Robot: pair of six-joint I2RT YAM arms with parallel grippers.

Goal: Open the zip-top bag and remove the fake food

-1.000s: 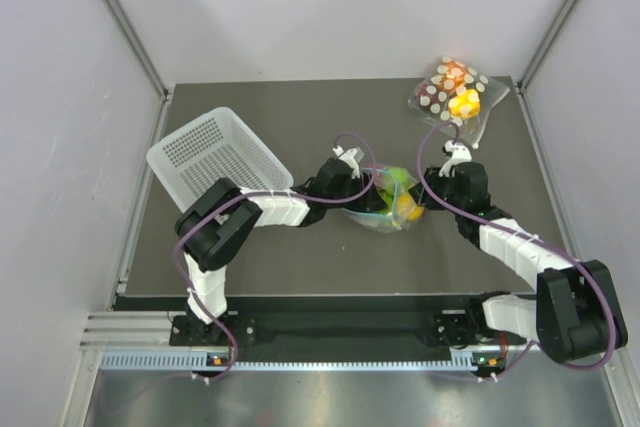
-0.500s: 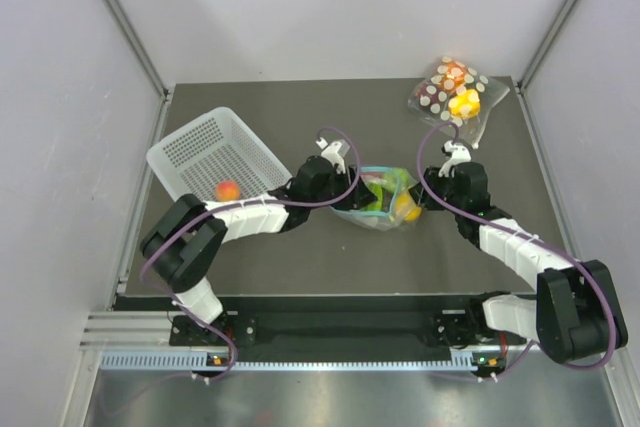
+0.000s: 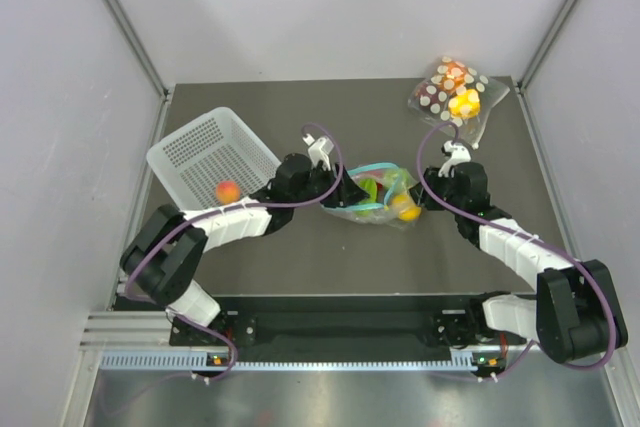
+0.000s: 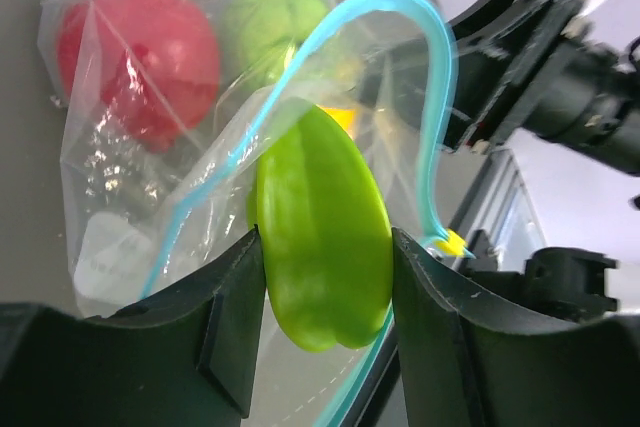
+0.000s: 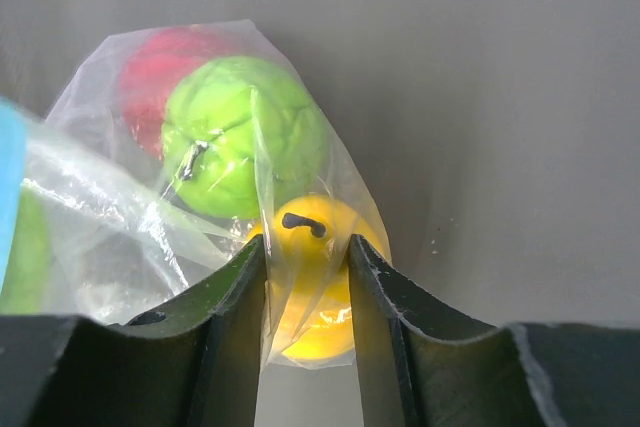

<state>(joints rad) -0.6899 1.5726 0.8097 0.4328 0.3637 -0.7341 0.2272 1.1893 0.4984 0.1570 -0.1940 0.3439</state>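
- Left jaws: about half open, gripping the glossy green fruit (image 4: 320,247), one finger pressed to each side of it.
- Green fruit: sitting right at the mouth of the zip-top bag (image 4: 150,197), with the teal zip strip (image 4: 400,7) looping open around and above it; upper half inside the plastic, lower end poking out towards the wrist camera.
- Right jaws: pinched on the bag's opposite end, gripping through the clear plastic onto the yellow fruit (image 5: 310,277) inside it.
- Zip-top bag (image 3: 372,197): lying mid-bench, stretched between the two sets of jaws, mouth towards the left ones and closed bottom towards the right ones.
- Deeper in the bag, beyond both sets of jaws: red fruit (image 4: 135,57) and pale-green fruit (image 4: 270,27), side by side and touching, just past the yellow one in the right wrist view.
- Peach-orange fruit (image 3: 228,190): out of the bag, resting in the white mesh basket (image 3: 200,142) at the left of the bench (image 3: 300,247), well apart from both jaws.
- Polka-dot bag (image 3: 452,90): at the far right corner, near the right arm but not touched.
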